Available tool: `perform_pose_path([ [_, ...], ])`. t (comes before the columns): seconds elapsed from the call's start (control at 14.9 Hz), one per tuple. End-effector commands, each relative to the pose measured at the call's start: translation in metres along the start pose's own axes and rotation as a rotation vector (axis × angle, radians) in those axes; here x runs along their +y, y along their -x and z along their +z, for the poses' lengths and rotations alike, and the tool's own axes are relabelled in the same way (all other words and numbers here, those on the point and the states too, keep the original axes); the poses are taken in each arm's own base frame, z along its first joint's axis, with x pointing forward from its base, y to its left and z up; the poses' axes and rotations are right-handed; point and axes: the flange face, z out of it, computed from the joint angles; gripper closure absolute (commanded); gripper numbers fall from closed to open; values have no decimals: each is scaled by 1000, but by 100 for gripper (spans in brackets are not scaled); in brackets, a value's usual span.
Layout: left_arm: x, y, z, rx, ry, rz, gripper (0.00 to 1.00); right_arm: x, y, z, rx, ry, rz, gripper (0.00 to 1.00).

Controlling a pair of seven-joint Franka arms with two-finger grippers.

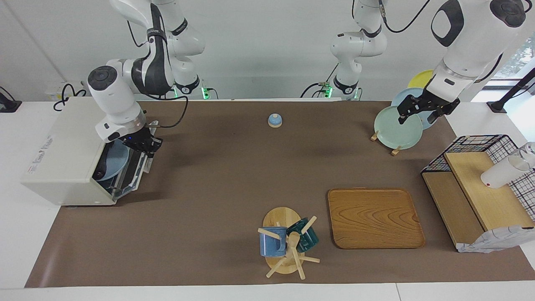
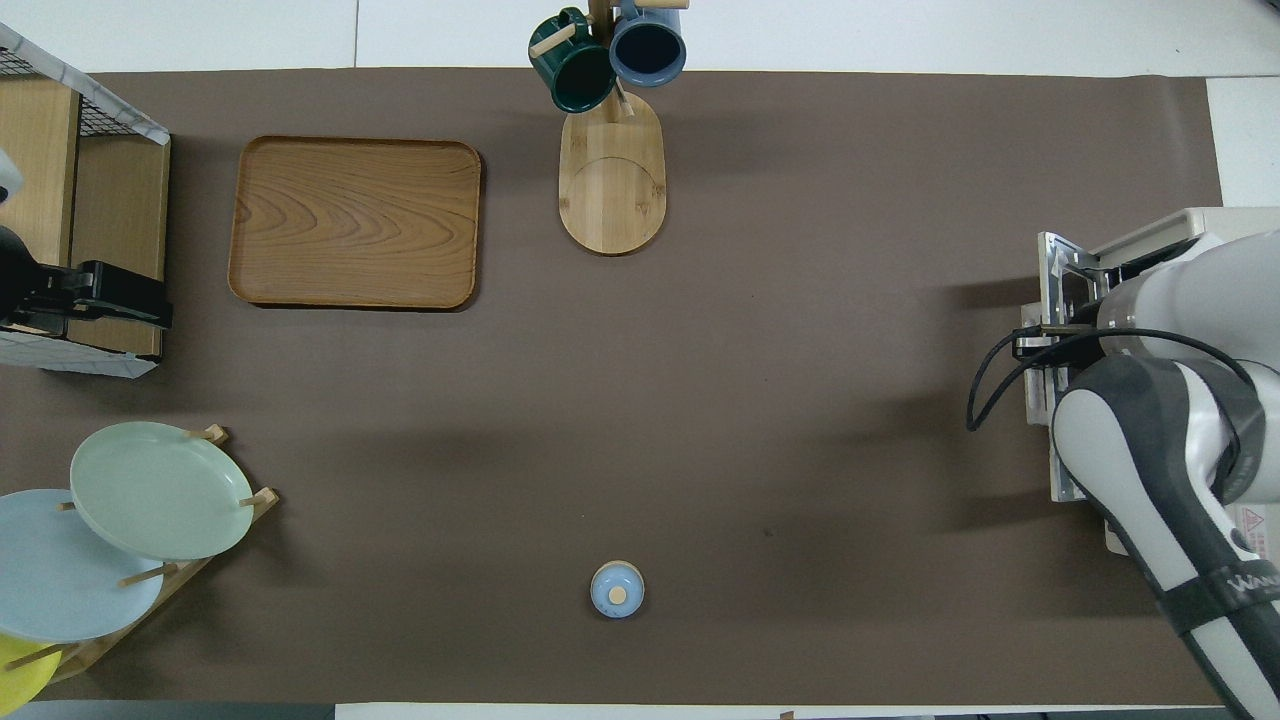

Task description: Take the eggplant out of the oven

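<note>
Eggplant can't be made out in either view; facing view: oven (image 1: 62,163) at right arm's end of table w/ door (image 1: 136,169) swung partway down, a blue plate (image 1: 115,161) showing inside, right gripper (image 1: 144,146) shut, hooked at door's handle, left gripper (image 1: 420,110) jaws spread wide over green plate (image 1: 395,127), waiting. Overhead view: right arm (image 2: 1170,420) covers most of oven (image 2: 1190,225), door (image 2: 1055,300) sticking out toward table's middle, gripper itself hidden; left gripper (image 2: 95,300) near wooden tray (image 2: 355,220), fingers can't tell there.

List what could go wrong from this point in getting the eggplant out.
1. The right hand is shut and hooked at the oven door's handle with the door only partly down; a slip could let it swing.
2. Inside the oven only a blue plate shows; the eggplant may be hard to grasp.
</note>
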Motion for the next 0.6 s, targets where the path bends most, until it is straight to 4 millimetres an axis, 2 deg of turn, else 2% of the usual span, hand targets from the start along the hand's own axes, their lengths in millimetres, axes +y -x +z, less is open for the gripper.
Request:
perform_pose_path([
  [0.0, 0, 4, -4, -4, 11, -11, 0, 19, -14, 39, 25, 24, 12, 100],
  [0.13, 0, 4, -4, -4, 11, -11, 0, 8, -16, 51, 24, 24, -10, 100],
  [0.33, 0, 4, -4, -4, 11, -11, 0, 2, -20, 72, 12, 5, 8, 100],
  [0.4, 0, 4, -4, -5, 11, -11, 0, 0, -21, 75, 14, -15, 25, 100],
  [0.54, 0, 4, -4, -5, 11, -11, 0, -15, -20, 75, 14, -24, 9, 100],
])
